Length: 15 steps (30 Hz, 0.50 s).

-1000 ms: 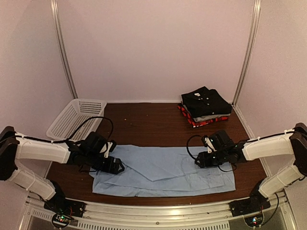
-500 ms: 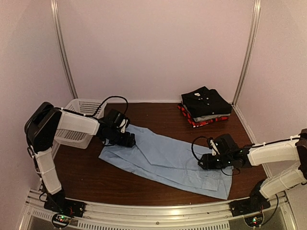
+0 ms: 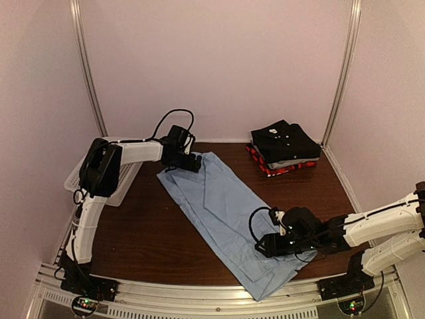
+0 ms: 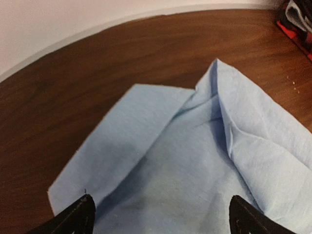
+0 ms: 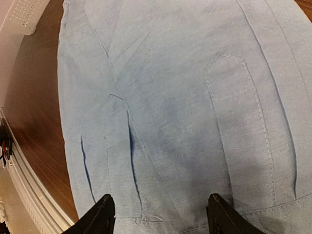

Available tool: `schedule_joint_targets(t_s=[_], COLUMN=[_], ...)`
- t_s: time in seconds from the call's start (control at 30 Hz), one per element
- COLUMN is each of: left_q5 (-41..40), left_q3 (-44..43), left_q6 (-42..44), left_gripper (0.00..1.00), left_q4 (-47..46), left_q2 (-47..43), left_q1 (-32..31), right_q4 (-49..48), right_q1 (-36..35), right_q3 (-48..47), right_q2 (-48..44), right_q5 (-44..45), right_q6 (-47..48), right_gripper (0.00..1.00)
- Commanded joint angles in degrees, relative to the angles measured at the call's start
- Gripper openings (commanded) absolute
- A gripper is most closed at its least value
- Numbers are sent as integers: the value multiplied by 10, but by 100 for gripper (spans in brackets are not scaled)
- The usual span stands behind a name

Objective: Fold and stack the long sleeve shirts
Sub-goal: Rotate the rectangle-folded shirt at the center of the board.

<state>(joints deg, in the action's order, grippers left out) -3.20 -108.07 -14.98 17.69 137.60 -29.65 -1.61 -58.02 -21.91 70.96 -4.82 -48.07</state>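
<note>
A light blue shirt [image 3: 226, 206] [image 4: 195, 170] [image 5: 170, 97] lies flat in a long diagonal strip, from the back left to the table's front edge. My left gripper [image 3: 192, 163] [image 4: 163, 222] is at its far end, jaws wide open over the cloth, gripping nothing. My right gripper [image 3: 262, 249] [image 5: 161, 222] hovers low over the near end by the sleeve cuffs, also open. Three folded shirts, black on top of grey and red plaid, form a stack [image 3: 285, 147] at the back right.
A white mesh basket [image 3: 109, 166] [image 5: 19, 14] stands at the left edge, partly behind my left arm. The shirt's near corner reaches the metal front rail [image 3: 166, 292]. Side walls and upright posts close in the table.
The blue shirt swung from lying across the front to a diagonal. My left gripper travelled to the back of the table, the right one came nearer and leftward. Both jaws opened wider.
</note>
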Motion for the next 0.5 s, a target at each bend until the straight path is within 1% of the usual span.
schedule_joint_targets(t_s=[0.0, 0.1, 0.23, 0.33, 0.47], left_q5=[-21, -18, 29, 98, 136], left_q3=[-4, 51, 131, 233, 373], left_q6=[15, 13, -10, -48, -88], left_gripper=[98, 98, 98, 98, 96], left_q4=[-30, -60, -64, -88, -134], left_q2=[-50, -107, -177, -234, -300], left_q1=[10, 12, 12, 10, -3], right_q4=[61, 102, 140, 148, 138], right_q1=[-14, -8, 36, 67, 99], right_q3=[-56, -85, -118, -154, -199], right_q2=[-6, -19, -2, 34, 99], right_q5=[45, 96, 104, 103, 77], right_q6=[25, 56, 99, 142, 198], right_gripper=[67, 73, 76, 76, 76])
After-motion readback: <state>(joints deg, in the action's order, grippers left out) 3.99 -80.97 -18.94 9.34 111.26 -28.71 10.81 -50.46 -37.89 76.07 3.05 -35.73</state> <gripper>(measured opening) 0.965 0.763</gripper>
